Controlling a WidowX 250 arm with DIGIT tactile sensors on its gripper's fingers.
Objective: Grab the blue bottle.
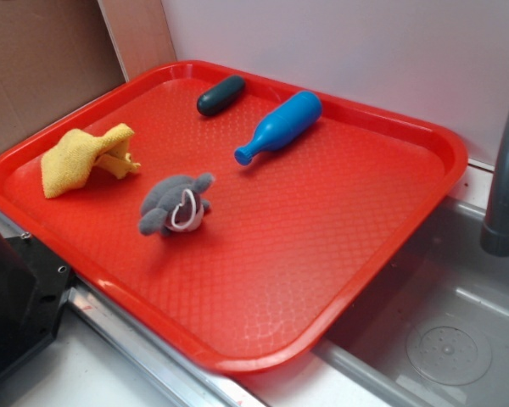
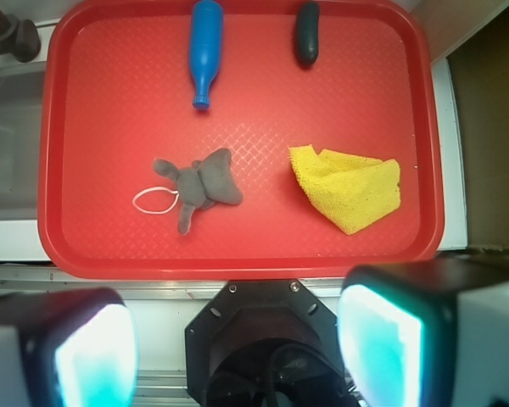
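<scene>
The bottle (image 2: 205, 49) lay on its side on the tray (image 2: 110, 246), near the far rim at about 12 o'clock in the wrist view. Its fat body pointed toward that rim and its narrow neck and lip pointed back toward the camera. In the exterior view the bottle (image 1: 281, 125) lay at a slant, its lip toward the tray's middle, touching nothing else.

At about 3 o'clock from it in the wrist view, well apart, lay a dark green capsule (image 2: 306, 32), also on its side by the far rim. Toward 6 o'clock of the bottle, near the tray's middle, sat a grey plush toy (image 2: 199, 185) with a white loop (image 2: 154, 199) at its left. At about 4 o'clock lay a crumpled yellow cloth (image 2: 349, 186).

The gripper (image 2: 237, 348) hung over the tray's near edge, well apart from the bottle. Its two fingers (image 2: 382, 339) stood wide apart at the bottom of the wrist view, jaws released, with nothing between them and touching nothing.

A grey faucet (image 1: 505, 170) stood over the sink (image 1: 441, 331) beside the tray.
</scene>
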